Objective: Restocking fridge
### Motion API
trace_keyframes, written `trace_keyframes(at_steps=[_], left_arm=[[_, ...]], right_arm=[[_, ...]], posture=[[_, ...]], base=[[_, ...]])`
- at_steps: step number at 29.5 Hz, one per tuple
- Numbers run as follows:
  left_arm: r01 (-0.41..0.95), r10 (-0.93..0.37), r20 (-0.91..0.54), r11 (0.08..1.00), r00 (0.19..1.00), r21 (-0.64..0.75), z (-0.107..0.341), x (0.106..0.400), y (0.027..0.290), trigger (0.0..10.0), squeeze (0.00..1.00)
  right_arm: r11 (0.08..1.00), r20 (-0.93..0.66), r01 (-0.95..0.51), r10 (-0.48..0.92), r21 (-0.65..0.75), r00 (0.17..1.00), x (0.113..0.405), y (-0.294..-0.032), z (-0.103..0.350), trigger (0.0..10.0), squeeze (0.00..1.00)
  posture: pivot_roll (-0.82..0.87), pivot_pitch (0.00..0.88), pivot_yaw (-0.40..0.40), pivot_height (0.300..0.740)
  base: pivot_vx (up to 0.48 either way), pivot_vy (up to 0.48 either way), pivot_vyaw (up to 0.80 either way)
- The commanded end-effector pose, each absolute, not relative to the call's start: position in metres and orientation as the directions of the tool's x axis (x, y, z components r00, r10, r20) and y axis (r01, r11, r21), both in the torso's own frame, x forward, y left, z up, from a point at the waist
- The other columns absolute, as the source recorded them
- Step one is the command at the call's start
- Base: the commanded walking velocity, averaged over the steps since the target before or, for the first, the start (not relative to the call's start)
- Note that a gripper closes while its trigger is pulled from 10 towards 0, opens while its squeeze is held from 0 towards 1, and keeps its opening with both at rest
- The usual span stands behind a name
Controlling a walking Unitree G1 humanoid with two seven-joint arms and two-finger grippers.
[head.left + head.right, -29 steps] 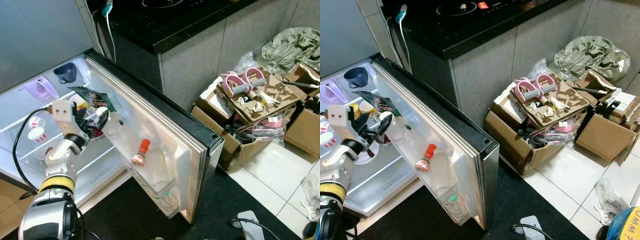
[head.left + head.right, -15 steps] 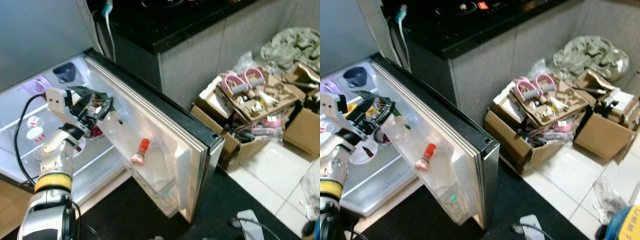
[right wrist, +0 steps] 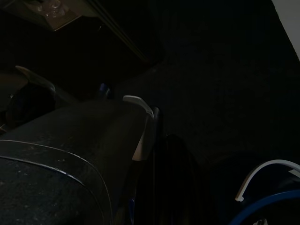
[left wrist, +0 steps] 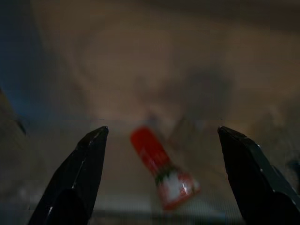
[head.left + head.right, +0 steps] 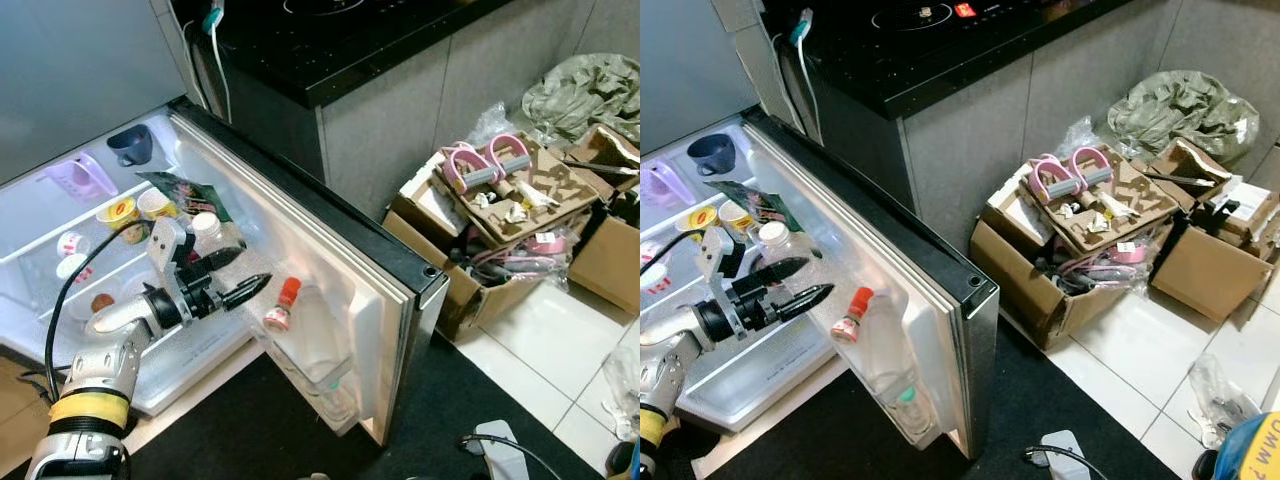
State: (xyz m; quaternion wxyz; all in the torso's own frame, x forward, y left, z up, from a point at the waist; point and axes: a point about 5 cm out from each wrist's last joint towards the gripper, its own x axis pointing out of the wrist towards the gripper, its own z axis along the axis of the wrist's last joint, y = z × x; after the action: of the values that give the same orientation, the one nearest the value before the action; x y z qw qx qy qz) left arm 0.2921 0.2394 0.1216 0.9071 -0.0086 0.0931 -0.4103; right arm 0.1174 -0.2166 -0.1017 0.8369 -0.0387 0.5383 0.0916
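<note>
- Two black fingers of the left gripper [image 5: 245,275] stand spread apart with nothing between them, their tips aimed at the fridge door [image 5: 330,290] from the fridge's interior side.
- Red-capped bottle [image 5: 279,305]: leaning in the fridge door's shelf, just beyond the fingertips and apart from them; in the left wrist view it [image 4: 161,168] sits in the gap between the two fingers.
- White-capped clear bottle [image 5: 208,232]: upright in the upper part of the door's shelf, just beside the gripper's wrist.
- Green packet [image 5: 178,192]: tucked behind the white-capped bottle, against the door's inner face.
- Yellow cups [image 5: 120,212]: on the fridge's upper shelf, further from the door than the packet.
- Fridge door's free edge: swung out toward the cardboard boxes [image 5: 500,215], with a strip of dark floor mat [image 5: 440,420] between them.
- Right gripper: very dark wrist view; whether its fingers are parted cannot be told.
</note>
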Motion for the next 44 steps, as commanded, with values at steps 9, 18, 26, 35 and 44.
trace_keyframes(at_steps=[9,18,26,35,44], left_arm=[[0.713,-0.7,-0.335,0.693,0.631,-0.105,0.127,0.297,0.232,10.0,0.0],[0.595,-0.604,-0.411,0.786,0.683,-0.166,0.134,0.325,0.218,10.0,0.0],[0.596,-0.607,-0.563,0.768,0.56,-0.235,0.135,0.328,0.211,10.0,0.0],[0.585,-0.6,-0.689,0.75,0.407,-0.308,0.125,0.327,0.203,10.0,0.0],[0.552,-0.61,-0.716,0.745,0.339,-0.373,0.127,0.332,0.193,10.0,0.0]], right_arm=[[0.981,-0.928,-0.186,0.118,0.054,0.354,0.103,-0.214,-0.107,10.0,0.0],[0.981,-0.93,-0.189,0.116,0.052,0.35,0.102,-0.215,-0.107,10.0,0.0],[0.98,-0.93,-0.193,0.109,0.042,0.35,0.104,-0.218,-0.106,10.0,0.0],[0.979,-0.934,-0.201,0.098,0.029,0.345,0.102,-0.222,-0.105,10.0,0.0],[0.979,-0.933,-0.203,0.094,0.024,0.348,0.104,-0.224,-0.105,10.0,0.0]], posture=[[-0.09,0.111,0.092,0.74],[-0.09,0.112,0.09,0.74],[-0.09,0.098,0.086,0.74],[-0.11,0.064,0.087,0.74],[-0.12,0.064,0.09,0.74]], base=[[0.0,0.0,0.0],[0.0,0.0,0.0],[0.0,0.0,0.0],[0.0,0.0,0.0],[0.0,0.0,0.0]])
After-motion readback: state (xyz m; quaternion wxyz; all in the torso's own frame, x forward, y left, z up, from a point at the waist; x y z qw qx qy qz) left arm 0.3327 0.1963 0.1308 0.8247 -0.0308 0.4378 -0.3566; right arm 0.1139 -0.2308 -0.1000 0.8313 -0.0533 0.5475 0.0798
